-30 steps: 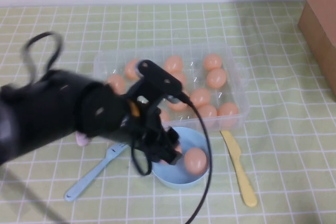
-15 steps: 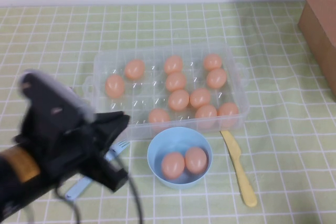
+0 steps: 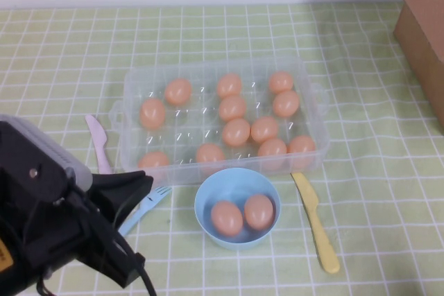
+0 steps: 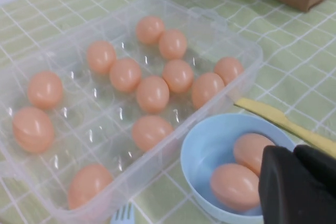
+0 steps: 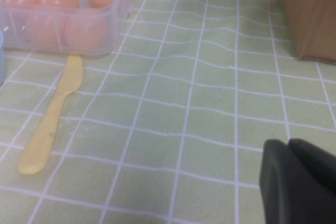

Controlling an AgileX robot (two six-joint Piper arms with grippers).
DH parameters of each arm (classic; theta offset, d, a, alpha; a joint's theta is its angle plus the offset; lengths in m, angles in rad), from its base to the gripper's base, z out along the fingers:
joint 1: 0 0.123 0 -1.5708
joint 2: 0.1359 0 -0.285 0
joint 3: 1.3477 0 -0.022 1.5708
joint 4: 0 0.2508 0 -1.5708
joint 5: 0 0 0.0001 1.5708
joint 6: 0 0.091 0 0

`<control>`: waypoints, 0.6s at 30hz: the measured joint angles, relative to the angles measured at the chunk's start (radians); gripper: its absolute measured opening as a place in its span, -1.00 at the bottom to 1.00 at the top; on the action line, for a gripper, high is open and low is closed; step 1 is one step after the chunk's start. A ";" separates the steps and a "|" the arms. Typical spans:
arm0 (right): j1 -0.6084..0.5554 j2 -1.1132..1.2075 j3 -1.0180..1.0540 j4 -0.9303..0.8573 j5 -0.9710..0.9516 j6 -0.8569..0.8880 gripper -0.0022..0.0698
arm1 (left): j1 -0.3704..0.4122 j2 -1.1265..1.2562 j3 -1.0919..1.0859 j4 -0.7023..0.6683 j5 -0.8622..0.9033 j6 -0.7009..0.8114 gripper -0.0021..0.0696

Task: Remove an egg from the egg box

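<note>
The clear egg box (image 3: 132, 81) stands mid-table with several peach-orange eggs in its cups, one of them (image 3: 236, 132) near the middle. It also shows in the left wrist view (image 4: 247, 51). Two eggs (image 3: 227, 218) lie in the light-blue bowl (image 3: 208, 195) in front of the box, and both show in the left wrist view (image 4: 235, 186). My left gripper (image 3: 142, 181) is at the front left, back from the bowl. Its fingers (image 4: 278, 182) are shut and empty. My right gripper (image 5: 287, 142) is shut and empty over bare tablecloth, right of the box. It is out of the high view.
A yellow plastic knife (image 3: 316, 223) lies right of the bowl. A blue fork (image 3: 149, 202) and a pink knife (image 3: 99, 145) lie left of it. A brown cardboard box (image 3: 423, 25) stands at the far right.
My left arm has pulled back from over the bowl to the front left. A second egg now lies in the bowl. The pink knife has come into sight.
</note>
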 joint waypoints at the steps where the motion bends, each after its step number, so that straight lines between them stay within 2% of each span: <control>1: 0.000 0.000 0.000 0.000 0.000 0.000 -1.00 | 0.000 0.000 0.000 0.007 -0.005 0.004 -0.94; 5: 0.000 0.000 0.000 0.000 0.000 0.000 -1.00 | 0.000 0.000 0.015 0.019 -0.037 0.006 -0.94; 7: 0.000 0.000 0.000 0.000 0.000 0.000 -1.00 | 0.000 -0.007 0.056 0.019 -0.112 0.006 -0.94; 15: 0.000 0.000 0.000 0.000 0.000 0.000 -1.00 | 0.002 -0.109 0.444 -0.022 -0.637 0.006 -0.94; 18: 0.000 0.000 0.000 0.000 0.000 0.000 -1.00 | 0.036 -0.165 0.527 -0.062 -0.705 0.006 -0.94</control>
